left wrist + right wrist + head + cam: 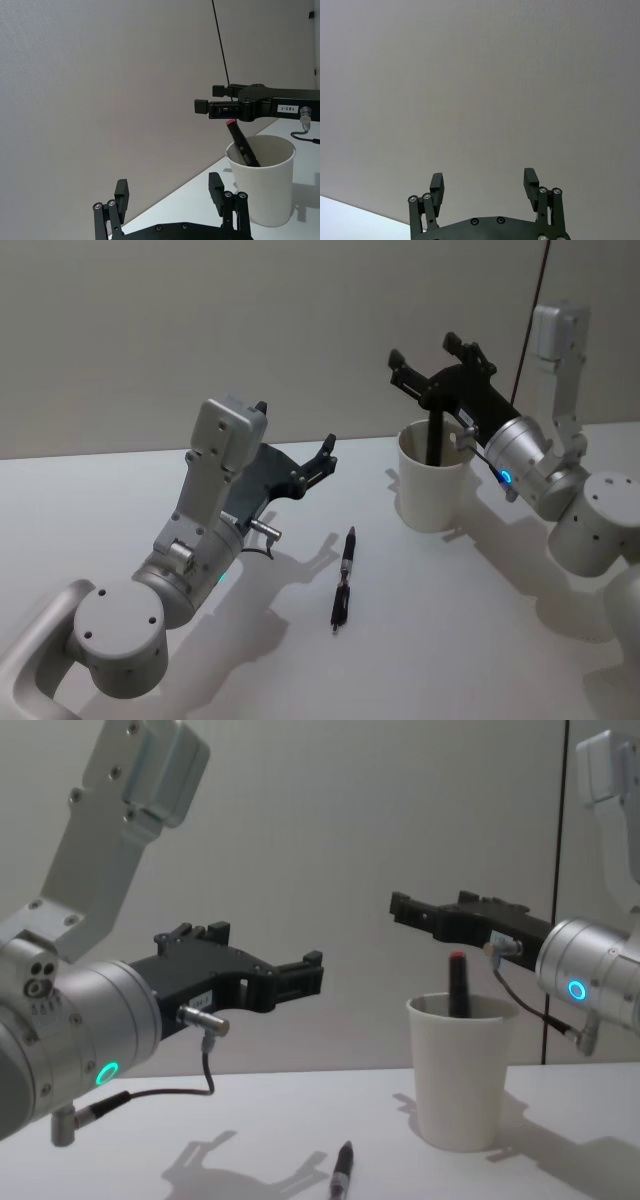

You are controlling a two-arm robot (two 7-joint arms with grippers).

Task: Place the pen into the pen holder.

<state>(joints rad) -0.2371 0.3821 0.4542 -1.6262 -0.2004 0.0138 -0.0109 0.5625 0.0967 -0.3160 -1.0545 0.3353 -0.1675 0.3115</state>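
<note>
The pen holder, a white paper cup (pixel 432 480) (pixel 460 1070) (pixel 265 180), stands on the table at right of centre. A dark pen (pixel 436 435) (pixel 458 985) (pixel 242 142) with a red end leans inside it. Just above the cup's rim hovers my right gripper (pixel 424 352) (pixel 400 906) (pixel 202 106) (pixel 483 182), open, its fingers spread with nothing between them. Another black pen (pixel 343 578) (pixel 342 1172) lies flat on the table, left of the cup and nearer to me. My left gripper (pixel 326 456) (pixel 310 975) (pixel 169 192) is open and raised above the table, left of that pen.
The white table (pixel 450 640) stretches around the cup and the lying pen. A plain grey wall (pixel 200 320) stands behind. A thin dark cable (pixel 535 300) hangs down at the back right.
</note>
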